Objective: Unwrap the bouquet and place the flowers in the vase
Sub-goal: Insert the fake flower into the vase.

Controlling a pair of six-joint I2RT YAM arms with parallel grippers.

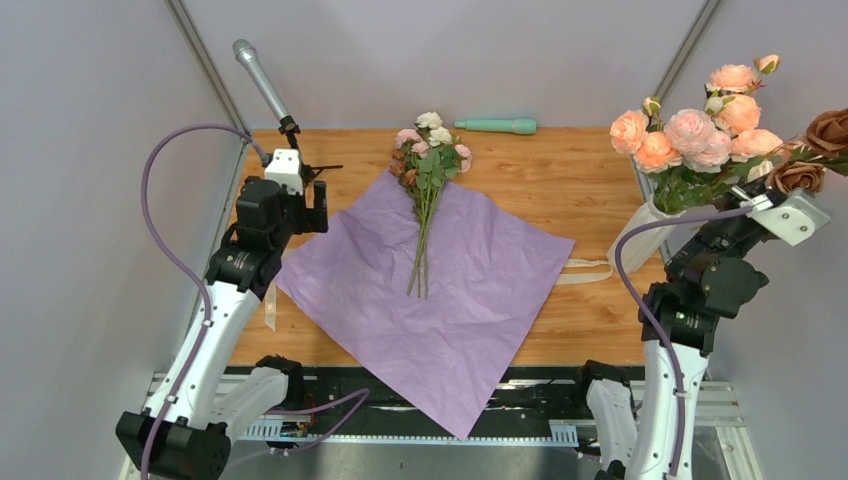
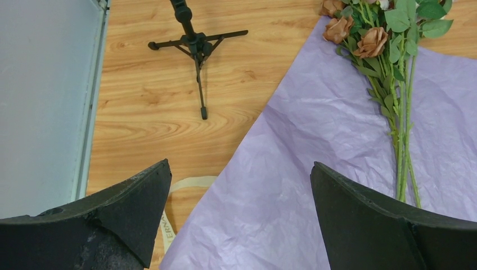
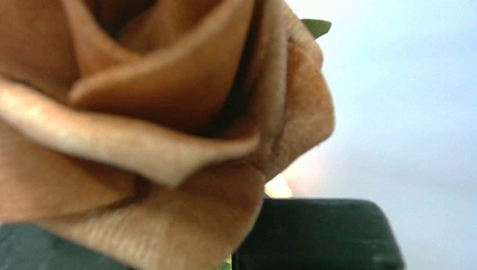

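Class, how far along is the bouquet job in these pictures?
Done: the paper lies spread flat, ribbon off. In hand: the right hand is shut by the vase, a brown rose against it; its grip is hidden. To do: the flowers on the paper await the vase; the left hand is open, empty.

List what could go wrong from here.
1. The vase stands at the table's right edge, top-heavy with peach roses. The right arm is close beside it and could tip it.
2. The flowers lie loose on the crinkled paper. The open left gripper may pinch paper along with the thin stems, or scatter them.
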